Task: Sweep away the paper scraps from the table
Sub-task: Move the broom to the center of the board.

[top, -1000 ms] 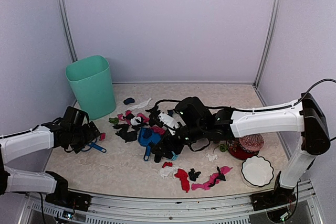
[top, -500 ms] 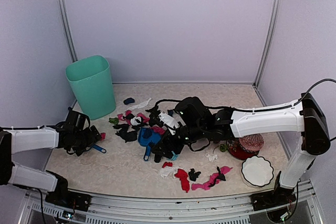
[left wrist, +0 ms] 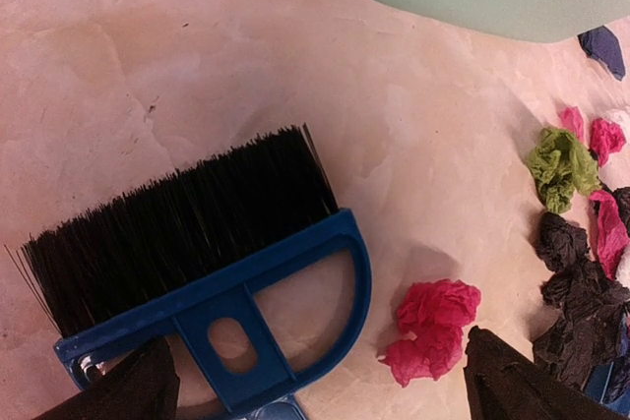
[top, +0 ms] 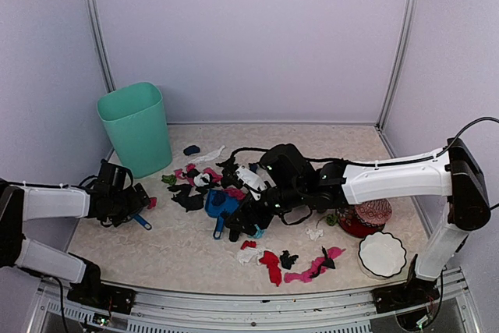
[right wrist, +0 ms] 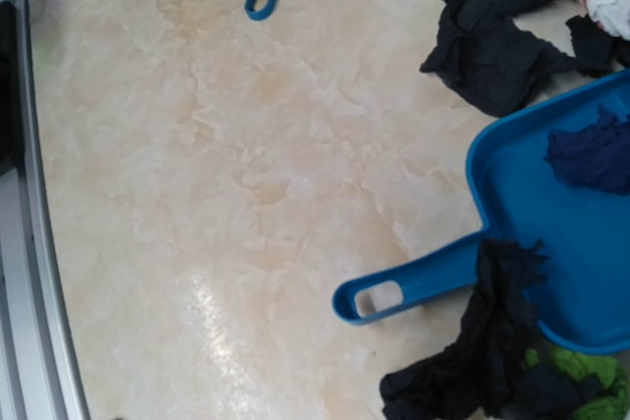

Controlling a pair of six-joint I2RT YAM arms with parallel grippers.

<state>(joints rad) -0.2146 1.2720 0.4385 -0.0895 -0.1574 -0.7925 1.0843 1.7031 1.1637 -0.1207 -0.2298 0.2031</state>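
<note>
Looking down, I saw the paper scraps (top: 271,264) bunched in the middle of the table (top: 171,251), crumpled bits of black, pink, red, white and green (one dark blue bit sat in the dustpan (right wrist: 536,233)). My left gripper (left wrist: 320,390) hung over the brush (left wrist: 197,233), jaws spread wide, holding nothing. The right gripper (top: 248,224) was empty too, but whether it was open or closed, I could not tell.
</note>
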